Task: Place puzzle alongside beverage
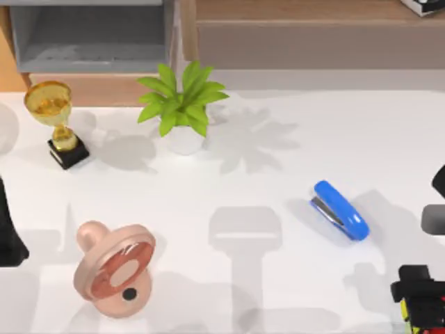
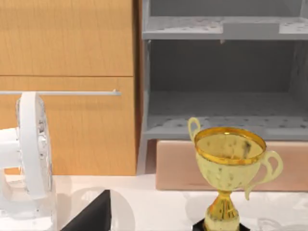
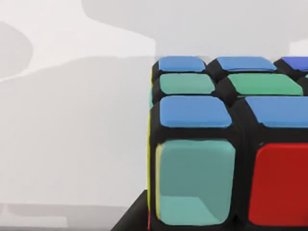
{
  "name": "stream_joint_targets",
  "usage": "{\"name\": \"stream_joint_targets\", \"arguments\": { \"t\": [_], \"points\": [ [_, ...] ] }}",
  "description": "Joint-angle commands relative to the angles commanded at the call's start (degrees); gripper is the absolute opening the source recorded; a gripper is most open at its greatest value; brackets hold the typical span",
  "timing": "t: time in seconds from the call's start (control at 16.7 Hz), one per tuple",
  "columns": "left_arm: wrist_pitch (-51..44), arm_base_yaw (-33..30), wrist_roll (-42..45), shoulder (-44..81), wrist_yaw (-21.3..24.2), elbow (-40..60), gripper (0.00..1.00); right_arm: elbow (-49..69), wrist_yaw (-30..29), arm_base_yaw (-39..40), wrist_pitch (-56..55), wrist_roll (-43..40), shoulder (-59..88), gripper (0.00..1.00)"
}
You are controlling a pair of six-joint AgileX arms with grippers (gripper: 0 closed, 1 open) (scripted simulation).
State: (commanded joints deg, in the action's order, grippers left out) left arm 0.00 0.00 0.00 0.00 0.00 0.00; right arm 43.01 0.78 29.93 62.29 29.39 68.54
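Note:
The puzzle (image 1: 419,311) sits at the table's front right corner, a black-framed cube with small red, green and yellow patches. My right gripper (image 1: 417,287) is directly over it and covers most of it. The right wrist view has the puzzle (image 3: 226,144) very close, with blue, green and red tiles on a black frame, above the white tabletop. The beverage is out of view. My left gripper (image 1: 8,233) is parked at the table's left edge.
A blue stapler (image 1: 341,210) lies right of centre. A large pink fan stands at the front left, a gold trophy (image 1: 55,122) at the back left and a potted plant (image 1: 182,104) at the back centre. A white fan (image 2: 29,149) stands near the left arm.

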Motion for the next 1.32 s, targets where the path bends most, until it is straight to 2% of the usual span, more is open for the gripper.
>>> {"name": "stream_joint_targets", "arguments": {
  "t": [1.32],
  "points": [
    [0.0, 0.0, 0.0, 0.0, 0.0, 0.0, 1.0, -3.8, -0.6, -0.2, -3.6, 0.2, 1.8, 0.0]
  ]
}}
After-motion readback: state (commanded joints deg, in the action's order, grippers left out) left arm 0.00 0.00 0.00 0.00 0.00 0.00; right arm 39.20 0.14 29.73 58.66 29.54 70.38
